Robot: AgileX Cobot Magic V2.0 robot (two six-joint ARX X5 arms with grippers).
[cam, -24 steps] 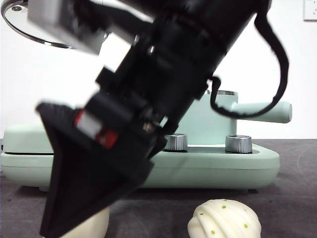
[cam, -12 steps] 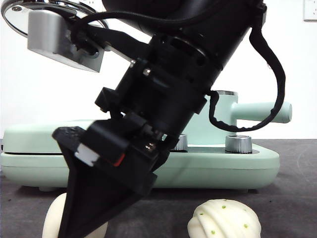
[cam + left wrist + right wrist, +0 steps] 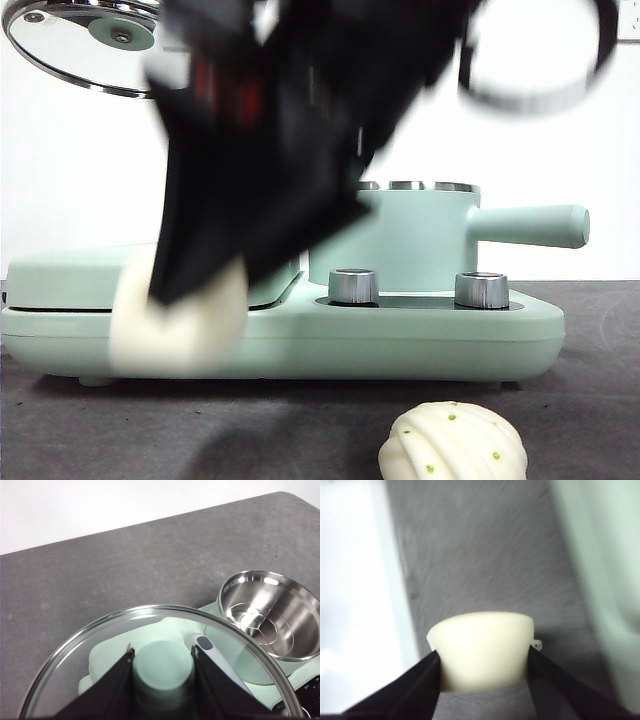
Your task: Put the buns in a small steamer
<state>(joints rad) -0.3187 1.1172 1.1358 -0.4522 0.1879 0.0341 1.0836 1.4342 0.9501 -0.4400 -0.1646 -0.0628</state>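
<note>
My right gripper [image 3: 190, 290] is shut on the smooth cream bun [image 3: 180, 320] and holds it in the air in front of the flat green plate; it also shows between the jaws in the right wrist view [image 3: 482, 650]. The ridged bun with green specks [image 3: 452, 442] lies on the table at the front. The small steamer [image 3: 420, 235], a mint-green pot with a side handle [image 3: 530, 225], stands uncovered; its steel inside shows in the left wrist view [image 3: 272, 612]. My left gripper [image 3: 162, 662] is shut on the green knob of the glass lid [image 3: 70, 50] and holds it high at the left.
The steamer sits on a mint-green base [image 3: 440, 335] with two chrome knobs [image 3: 482, 290]. A flat green hinged plate [image 3: 70, 270] lies on the base's left part. Dark grey tabletop [image 3: 580, 420] surrounds it.
My right gripper has risen from the table with the smooth bun in it, moving up and slightly right. The lid and the ridged bun have not moved.
</note>
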